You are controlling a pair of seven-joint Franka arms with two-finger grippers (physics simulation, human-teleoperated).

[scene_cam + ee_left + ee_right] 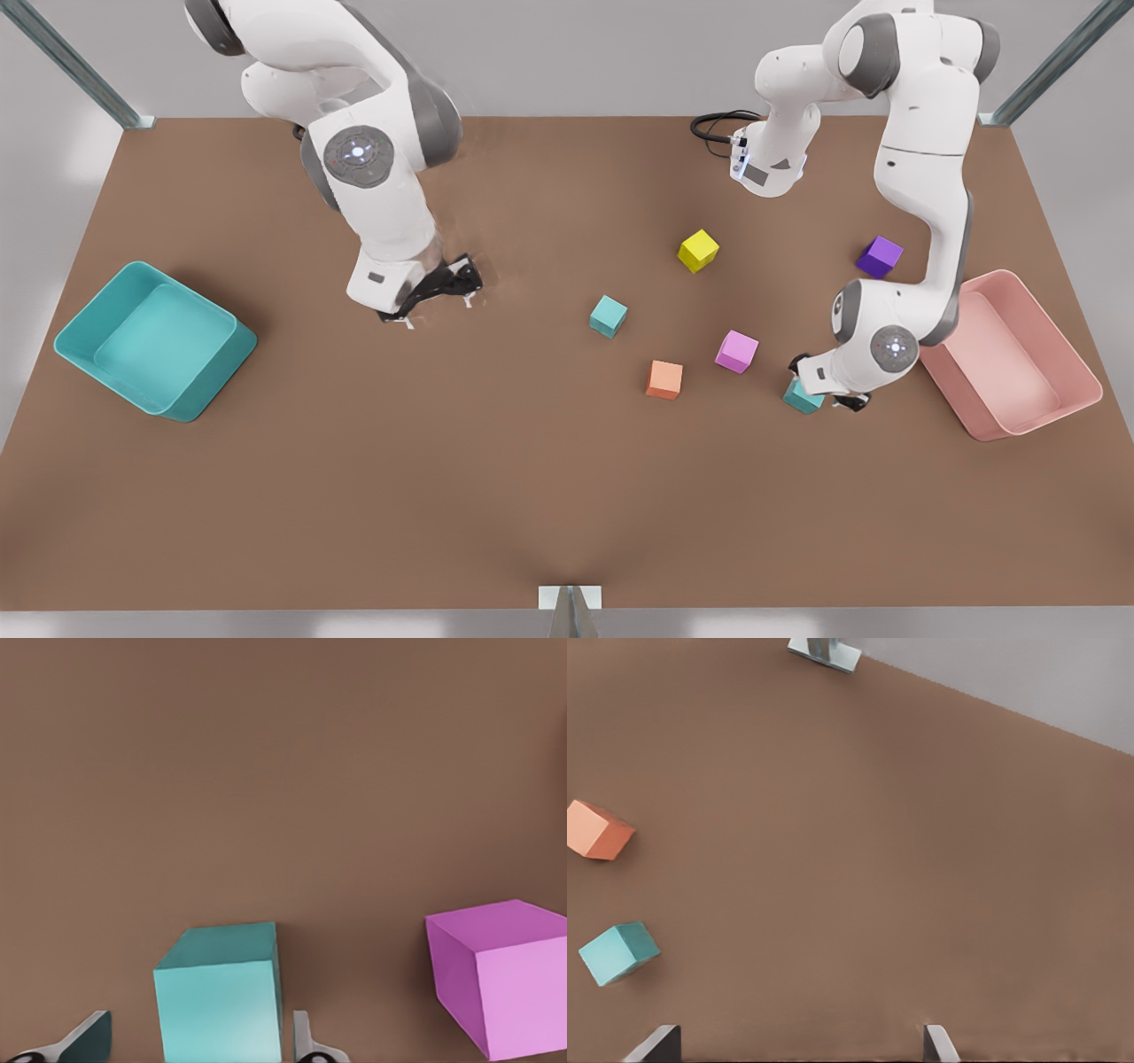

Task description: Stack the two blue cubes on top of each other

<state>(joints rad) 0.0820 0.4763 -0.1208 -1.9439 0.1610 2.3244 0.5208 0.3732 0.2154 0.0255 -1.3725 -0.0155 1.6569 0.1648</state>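
One blue cube (608,316) rests on the brown table (496,496) near the middle, also seen as the blue cube (618,952) in the right wrist view. The second blue cube (802,397) lies toward the front view's right, under my left gripper (819,399). In the left wrist view this blue cube (221,992) stands between the open fingers (89,1036) of the left gripper (199,1045), with small gaps on both sides. My right gripper (438,306) hangs well above the table at the front view's left, and in its wrist view the right gripper (797,1045) is open and holds nothing.
A pink cube (736,351), orange cube (664,379), yellow cube (698,250) and purple cube (880,256) lie scattered around. A teal bin (80,341) stands at the front view's left and a pink bin (1076,381) at its right.
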